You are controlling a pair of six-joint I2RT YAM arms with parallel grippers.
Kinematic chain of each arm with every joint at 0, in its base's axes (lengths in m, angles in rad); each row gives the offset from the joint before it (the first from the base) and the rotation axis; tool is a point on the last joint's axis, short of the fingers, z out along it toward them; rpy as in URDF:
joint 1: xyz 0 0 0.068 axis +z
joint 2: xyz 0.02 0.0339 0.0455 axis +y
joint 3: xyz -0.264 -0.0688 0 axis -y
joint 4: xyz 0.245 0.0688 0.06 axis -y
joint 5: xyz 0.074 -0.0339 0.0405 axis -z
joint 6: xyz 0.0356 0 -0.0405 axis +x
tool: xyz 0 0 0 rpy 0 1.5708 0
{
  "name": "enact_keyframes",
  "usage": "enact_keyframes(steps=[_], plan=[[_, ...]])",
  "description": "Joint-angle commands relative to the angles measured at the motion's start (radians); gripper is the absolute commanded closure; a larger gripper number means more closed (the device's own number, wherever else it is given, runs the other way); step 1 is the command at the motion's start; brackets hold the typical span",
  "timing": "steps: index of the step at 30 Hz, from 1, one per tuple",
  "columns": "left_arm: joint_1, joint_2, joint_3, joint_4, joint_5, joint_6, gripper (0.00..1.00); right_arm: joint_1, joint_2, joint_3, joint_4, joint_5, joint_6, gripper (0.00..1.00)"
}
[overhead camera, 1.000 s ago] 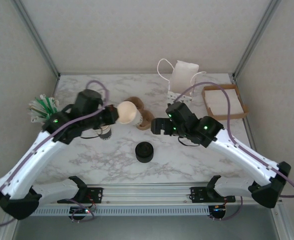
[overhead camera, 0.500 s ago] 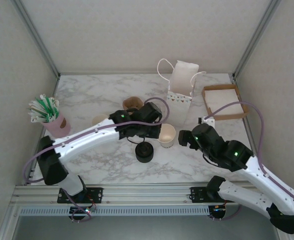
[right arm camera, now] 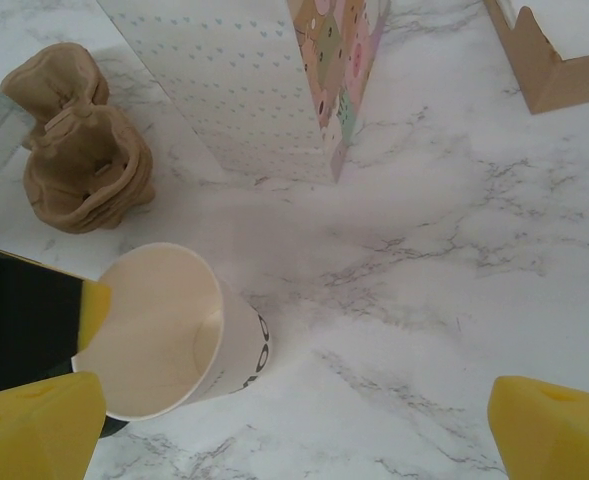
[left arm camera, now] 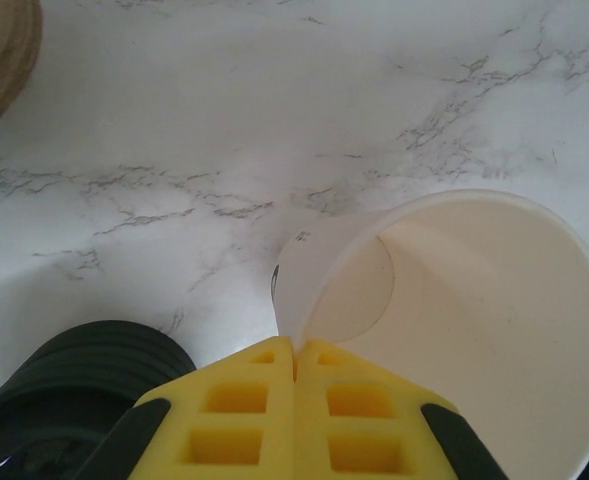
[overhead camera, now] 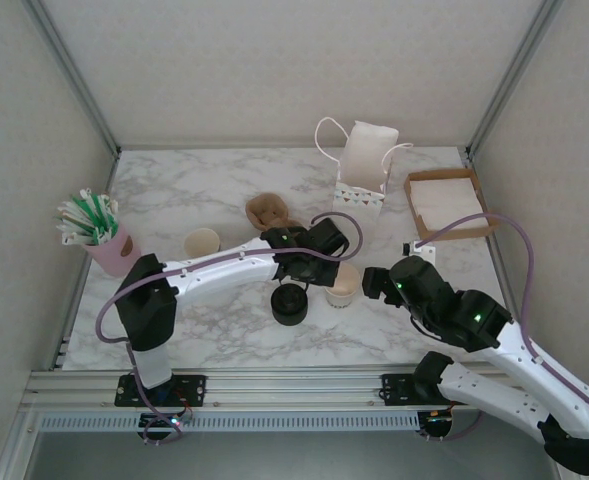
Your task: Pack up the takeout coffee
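L claw (left arm camera: pixel 294 352) is pressed together on the rim of the small cream paper cup (right arm camera: pixel 164 330) — its yellow pads (left arm camera: pixel 244 410) meet w/ only the thin cup wall between them, one pad inside the mouth, one outside. In the top view the grip sits at approx. 10 o'clock on the rim.

The cup is at approx. 4 o'clock from the centre of the white marble table (overhead camera: pixel 174 190). Its long axis runs near vertical: mouth points up w/ the cream inside showing, base down toward the marble. The outer wall is white w/ a dark print. Whether the base touches the marble or hangs just above it, cannot tell.

R claw (right arm camera: pixel 292 410) is spread wide, nothing between its fingers. It sits at 3 o'clock of the cup, near but apart.

Around the cup, top view:
- low stack of round black plastic lids (overhead camera: pixel 290 303), 8 o'clock, just beside.
- heap of brown pulp-card holders (overhead camera: pixel 266 210), between 10 and 11 o'clock.
- white paper bag w/ loop handles (overhead camera: pixel 366 160), upright, 12 o'clock.
- brown cardboard tray (overhead camera: pixel 412 205), 2 o'clock.
- second cream paper cup (overhead camera: pixel 202 243), mouth up, approx. 9 o'clock, well apart.
- pink cup of green-and-white straws (overhead camera: pixel 117 255), 9 o'clock — far out by the table edge.
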Motion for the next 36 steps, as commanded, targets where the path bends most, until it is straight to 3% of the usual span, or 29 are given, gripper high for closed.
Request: enact_keyframes(steps=[1, 7, 12, 18, 23, 29, 36], plan=[[-0.007, 0.009, -0.007, 0.036, 0.014, 0.005, 0.97, -0.004, -0.003, -0.010, -0.006, 0.037, 0.022, 0.01], [-0.007, -0.030, -0.024, 0.043, -0.005, -0.005, 0.71, -0.004, 0.011, -0.002, -0.004, 0.036, 0.021, 0.01], [-0.007, -0.081, -0.036, 0.043, -0.026, -0.011, 0.55, -0.005, 0.014, 0.017, -0.011, 0.025, 0.022, 0.01], [0.006, -0.262, -0.120, 0.070, -0.094, -0.039, 0.23, -0.007, 0.014, 0.054, 0.034, -0.095, -0.073, 0.01], [0.063, -0.452, -0.270, 0.116, -0.084, -0.082, 0.03, -0.009, 0.100, 0.133, 0.045, -0.196, -0.147, 0.02], [0.164, -0.684, -0.482, 0.170, 0.022, -0.138, 0.00, 0.025, 0.306, 0.228, 0.059, -0.318, -0.211, 0.08], [0.257, -0.894, -0.733, 0.226, 0.182, -0.209, 0.01, 0.128, 0.548, 0.370, 0.012, -0.329, -0.271, 0.09]])
